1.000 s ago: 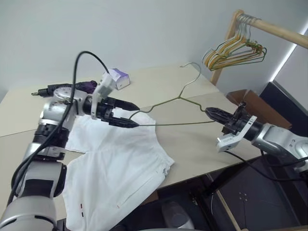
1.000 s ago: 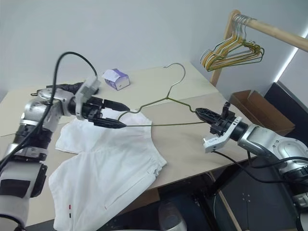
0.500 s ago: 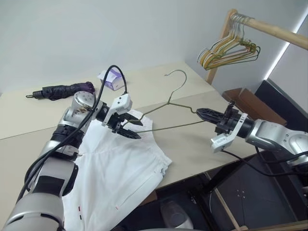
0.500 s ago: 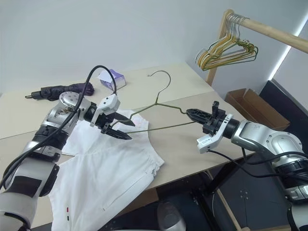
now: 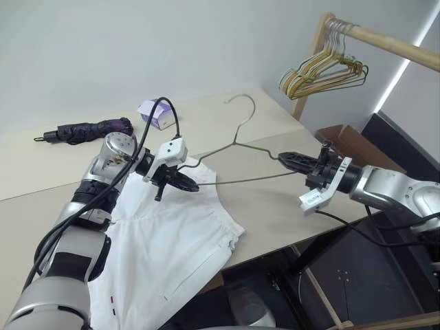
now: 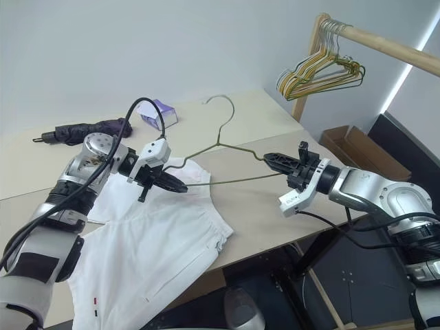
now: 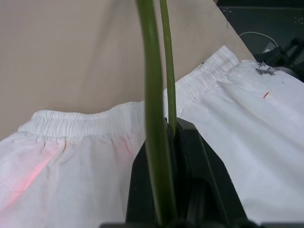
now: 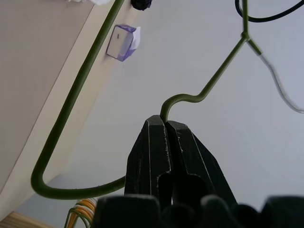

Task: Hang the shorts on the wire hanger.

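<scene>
The wire hanger (image 5: pixel 237 141), thin and grey-green, hangs level above the table between my two grippers, hook pointing away. My left gripper (image 5: pixel 191 185) is shut on its left corner, just above the waistband of the shorts. In the left wrist view the wire (image 7: pixel 151 95) runs up from between the shut fingers (image 7: pixel 199 156), with the elastic waistband below. My right gripper (image 5: pixel 284 157) is shut on the hanger's right corner; the right wrist view shows the wire (image 8: pixel 76 95) bending out from the pinched tips. The white shorts (image 5: pixel 172 234) lie flat and wrinkled on the table, one leg reaching the front edge.
A purple tissue box (image 5: pixel 157 113) and a folded dark umbrella (image 5: pixel 82 129) lie at the back of the beige table (image 5: pixel 275 206). To the right stands a wooden rack (image 5: pixel 385 45) with a bunch of yellow and green hangers (image 5: pixel 323 69), and a cardboard box (image 5: pixel 344 141) below.
My left gripper has sunk toward the shorts' waistband and closed from open onto the hanger's left corner. The right gripper keeps its grip. The view has also shifted.
</scene>
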Controlling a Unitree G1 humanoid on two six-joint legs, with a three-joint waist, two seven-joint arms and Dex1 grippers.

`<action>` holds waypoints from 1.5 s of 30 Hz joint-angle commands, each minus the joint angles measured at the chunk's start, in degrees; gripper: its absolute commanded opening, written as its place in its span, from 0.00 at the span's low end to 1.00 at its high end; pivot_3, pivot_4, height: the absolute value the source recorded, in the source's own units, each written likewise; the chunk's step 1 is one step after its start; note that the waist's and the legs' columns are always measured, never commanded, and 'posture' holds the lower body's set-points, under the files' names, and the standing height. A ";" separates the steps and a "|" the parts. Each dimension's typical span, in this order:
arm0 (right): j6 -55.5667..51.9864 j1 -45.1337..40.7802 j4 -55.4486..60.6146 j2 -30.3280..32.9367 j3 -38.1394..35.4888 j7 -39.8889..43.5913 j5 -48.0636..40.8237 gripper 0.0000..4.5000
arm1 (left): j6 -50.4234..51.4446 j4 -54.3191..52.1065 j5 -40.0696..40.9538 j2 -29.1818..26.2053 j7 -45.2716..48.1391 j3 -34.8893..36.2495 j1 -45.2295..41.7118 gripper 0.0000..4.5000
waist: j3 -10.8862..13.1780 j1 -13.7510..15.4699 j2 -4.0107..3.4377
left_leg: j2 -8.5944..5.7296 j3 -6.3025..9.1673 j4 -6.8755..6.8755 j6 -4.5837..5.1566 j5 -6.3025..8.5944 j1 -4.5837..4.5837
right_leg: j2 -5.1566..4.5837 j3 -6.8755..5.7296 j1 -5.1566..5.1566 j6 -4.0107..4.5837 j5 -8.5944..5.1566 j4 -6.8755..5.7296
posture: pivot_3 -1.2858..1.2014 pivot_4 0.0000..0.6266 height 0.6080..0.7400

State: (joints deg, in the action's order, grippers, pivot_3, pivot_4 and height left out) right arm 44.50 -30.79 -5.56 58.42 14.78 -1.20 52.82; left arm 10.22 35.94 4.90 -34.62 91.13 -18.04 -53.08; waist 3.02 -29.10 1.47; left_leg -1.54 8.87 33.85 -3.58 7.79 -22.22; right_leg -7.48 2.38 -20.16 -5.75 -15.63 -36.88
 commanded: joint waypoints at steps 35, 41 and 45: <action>-73.57 -2.67 19.90 -1.82 4.96 58.20 -67.78 0.99 | -20.68 -9.84 -2.73 -5.51 -9.09 4.17 9.23 0.00 | -0.02 4.10 0.08 | 0.04 0.05 0.03 0.00 0.02 -0.11 | 0.00 -0.01 -0.12 -0.13 0.03 -0.03 | 0.38 0.00 1.00; -78.54 -5.85 18.59 -3.95 7.89 61.60 -63.97 0.99 | -20.74 -10.21 -2.55 -5.68 -8.39 3.94 9.35 0.00 | -0.01 5.24 0.08 | -0.01 0.06 0.04 0.00 0.02 -0.22 | -0.05 0.00 -0.22 -0.13 0.03 -0.03 | 0.38 0.00 1.00; -82.67 -7.30 18.77 -5.76 8.63 62.85 -63.07 0.86 | -20.95 -10.14 -2.60 -5.51 -8.19 3.73 9.18 0.00 | -0.01 5.42 0.08 | -0.01 0.07 0.04 0.00 0.02 -0.22 | -0.05 -0.01 -0.22 -0.13 0.04 -0.05 | 0.38 0.00 1.00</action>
State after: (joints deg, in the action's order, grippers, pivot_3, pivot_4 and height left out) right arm -36.69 -36.25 12.58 52.75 24.01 61.03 -11.01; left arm -9.90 27.26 1.62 -39.76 82.79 -15.38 -42.94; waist 3.01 -23.68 1.55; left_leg -1.55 8.94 33.89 -3.58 7.81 -22.44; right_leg -7.54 2.37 -20.38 -5.89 -15.59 -36.93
